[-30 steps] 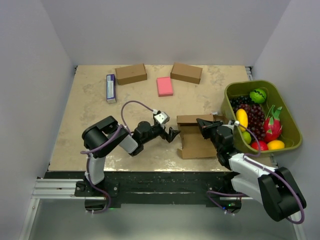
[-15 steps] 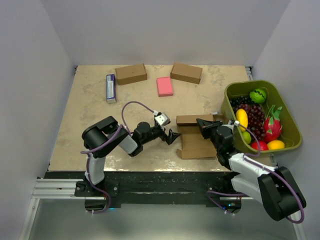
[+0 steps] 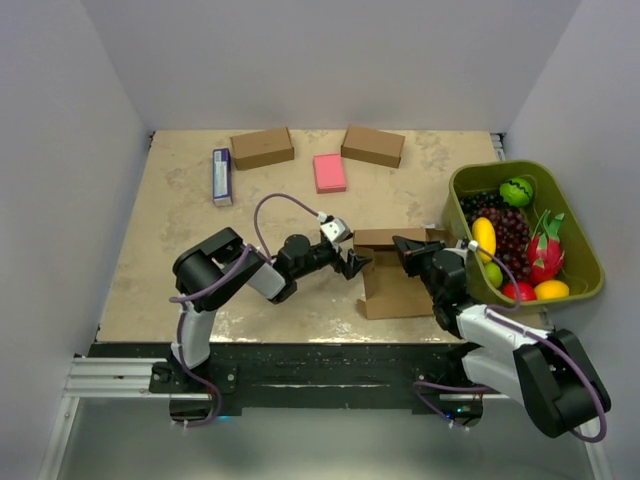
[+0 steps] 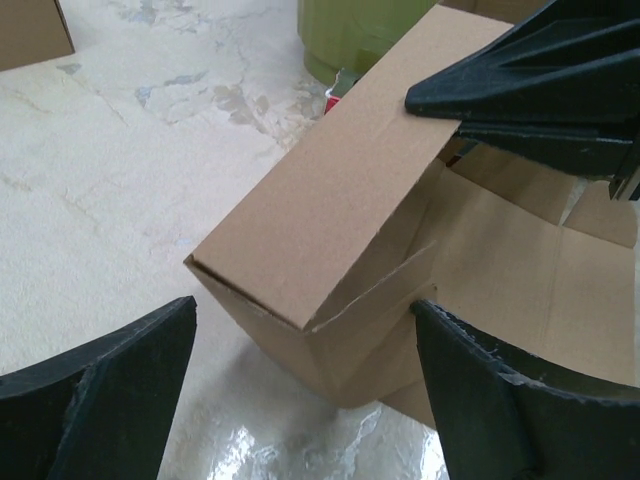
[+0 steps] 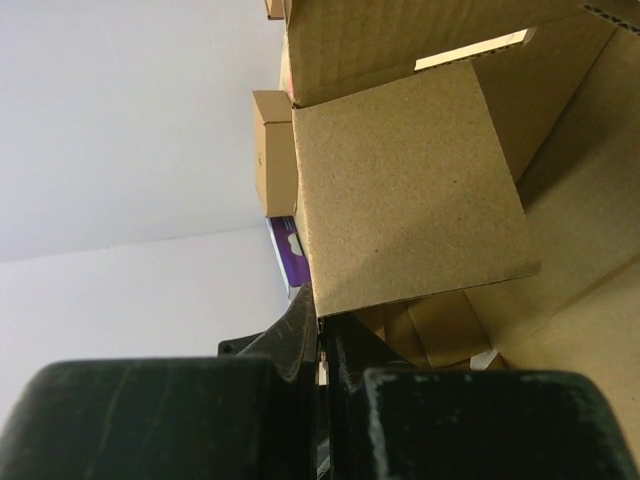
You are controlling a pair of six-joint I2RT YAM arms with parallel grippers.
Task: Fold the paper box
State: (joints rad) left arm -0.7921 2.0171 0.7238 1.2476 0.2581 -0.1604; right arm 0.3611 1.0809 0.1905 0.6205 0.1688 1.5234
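Left gripper point(image 3: 354, 265) advanced to paper box point(image 3: 393, 294), spread wide, right gripper point(image 3: 402, 246) clamping it

paper box point(image 4: 330, 220): running off the right edge past the left end effector point(image 4: 303, 305), its far end being covered by the right end effector point(image 4: 540, 80)
left fingers point(image 4: 100, 400): getting cropped at the bottom edge
purple carton point(image 5: 285, 252): mostly hiding behind the flap ahead of the right end effector

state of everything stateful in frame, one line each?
paper box: partly folded, one panel raised, base lying flat
left gripper: open around the box's corner
right gripper: shut on the paper box's raised panel
left brown box: closed
right brown box: closed
green basket: full of fruit
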